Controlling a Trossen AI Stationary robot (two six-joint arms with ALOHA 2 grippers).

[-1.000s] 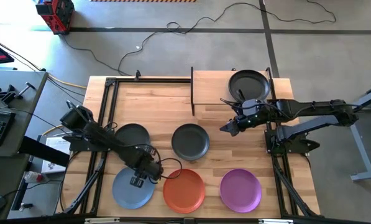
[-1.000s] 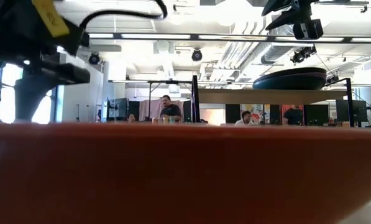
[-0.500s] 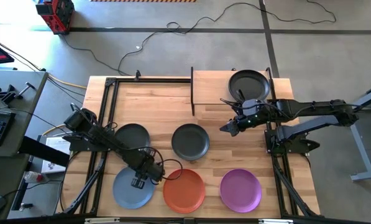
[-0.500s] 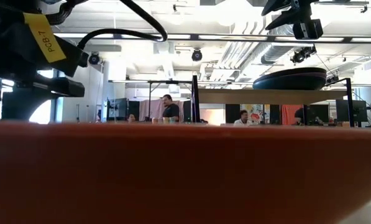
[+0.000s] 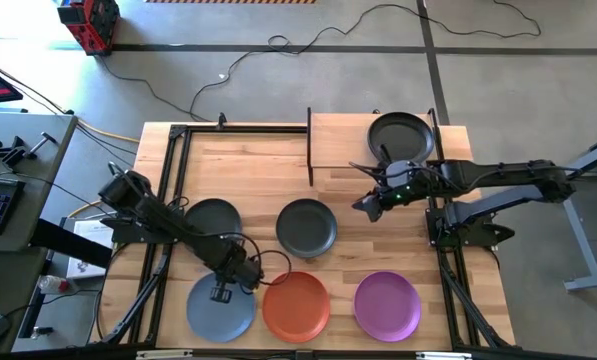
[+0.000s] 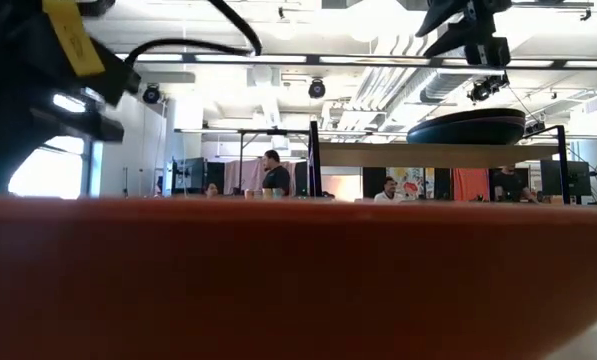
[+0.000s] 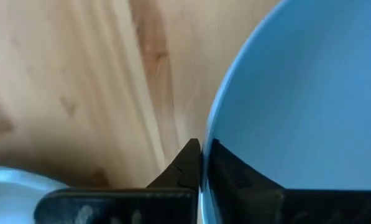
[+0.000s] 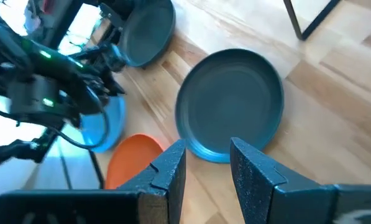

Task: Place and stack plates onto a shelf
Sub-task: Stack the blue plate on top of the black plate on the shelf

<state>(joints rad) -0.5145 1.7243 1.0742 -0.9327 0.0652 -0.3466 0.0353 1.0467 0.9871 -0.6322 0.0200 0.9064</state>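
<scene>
High view. The left gripper [image 5: 221,291] sits at the upper rim of the light blue plate [image 5: 221,310], at the front left of the table [image 5: 248,170]. Its fingers straddle that rim. The orange plate [image 5: 296,307] lies just beside the fingers, on the side away from the left arm's base, with the purple plate [image 5: 387,305] further along the same row. A dark grey plate [image 5: 212,218] lies behind the fingers, partly under the arm. A second dark grey plate [image 5: 306,228] lies at the table's centre. The right gripper [image 5: 366,205] hangs above the table between that central plate and the shelf [image 5: 343,140]. A dark plate [image 5: 401,134] already rests on the shelf board, behind those fingers.

Low view. The orange plate's rim [image 6: 298,280] fills the foreground. The shelf board [image 6: 428,155] carries the dark plate [image 6: 466,127]. People [image 6: 275,175] are visible in the room beyond.

Left wrist view. The two fingers [image 7: 188,168] are closed to a narrow slot and pinch the rim of the light blue plate [image 7: 297,99]; one finger lies outside the rim, the other inside it.

Right wrist view. The right fingers [image 8: 166,169] are spread apart and hold nothing. The central dark grey plate [image 8: 230,104] lies on the table directly ahead of them, the orange plate [image 8: 130,155] to one side.
</scene>
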